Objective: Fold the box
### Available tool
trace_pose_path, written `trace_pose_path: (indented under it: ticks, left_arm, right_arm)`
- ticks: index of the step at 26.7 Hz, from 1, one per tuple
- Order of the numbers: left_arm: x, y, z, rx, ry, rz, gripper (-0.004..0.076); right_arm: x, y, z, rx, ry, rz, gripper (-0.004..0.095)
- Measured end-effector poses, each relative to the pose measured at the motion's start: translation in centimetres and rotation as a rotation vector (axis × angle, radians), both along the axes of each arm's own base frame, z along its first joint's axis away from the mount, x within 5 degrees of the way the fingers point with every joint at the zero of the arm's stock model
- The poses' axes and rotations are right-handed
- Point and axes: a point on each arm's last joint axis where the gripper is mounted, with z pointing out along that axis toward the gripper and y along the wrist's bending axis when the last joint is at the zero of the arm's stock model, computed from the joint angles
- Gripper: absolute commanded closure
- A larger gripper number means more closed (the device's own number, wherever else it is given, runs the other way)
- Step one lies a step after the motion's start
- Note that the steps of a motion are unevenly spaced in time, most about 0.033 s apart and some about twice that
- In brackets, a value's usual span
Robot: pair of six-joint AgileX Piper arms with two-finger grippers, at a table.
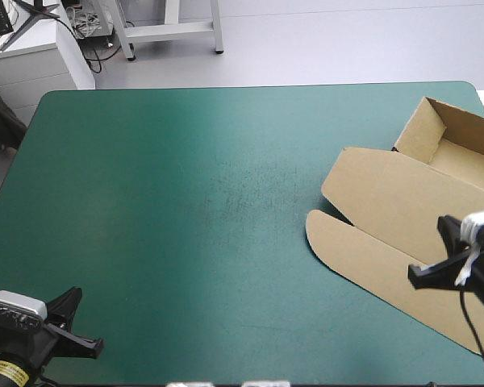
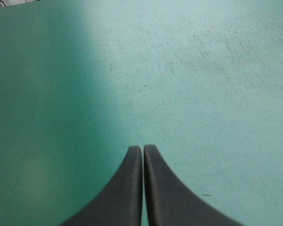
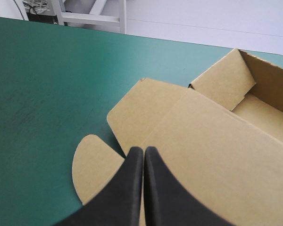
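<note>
The brown box (image 1: 387, 201) lies at the table's right side as an open tray, its walls raised at the far right corner. Its lid lies flat toward the table's middle, with a rounded flap at the near end. My right gripper (image 1: 424, 250) hovers over the lid's near right part, fingers shut with nothing between them. In the right wrist view the right gripper (image 3: 143, 149) points across the lid of the box (image 3: 217, 141) toward the tray. My left gripper (image 1: 87, 324) is at the table's near left corner, far from the box. The left gripper (image 2: 142, 148) is shut over bare cover.
The teal-green cover (image 1: 185, 201) stretches bare from the left edge to the box. The box reaches the table's right edge. Beyond the far edge stand a white cabinet (image 1: 40, 60) and a metal frame's legs (image 1: 173, 28).
</note>
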Motion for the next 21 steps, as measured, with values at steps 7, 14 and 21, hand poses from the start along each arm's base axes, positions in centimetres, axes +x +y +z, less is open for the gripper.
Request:
trace_pose_path:
  ticks: [7, 14, 21]
  left_arm:
    - [0.0, 0.0, 0.0, 0.0, 0.0, 0.0, 0.0734]
    - [0.0, 0.0, 0.0, 0.0, 0.0, 0.0, 0.0734]
    - [0.0, 0.0, 0.0, 0.0, 0.0, 0.0, 0.0734]
  right_arm:
    - [-1.3, 0.0, -10.8, -0.04, 0.04, 0.043, 0.092]
    - [-0.4, -0.1, -15.3, -0.038, 0.12, 0.07, 0.092]
    - [-0.4, -0.1, -15.2, -0.038, 0.104, 0.072, 0.0923]
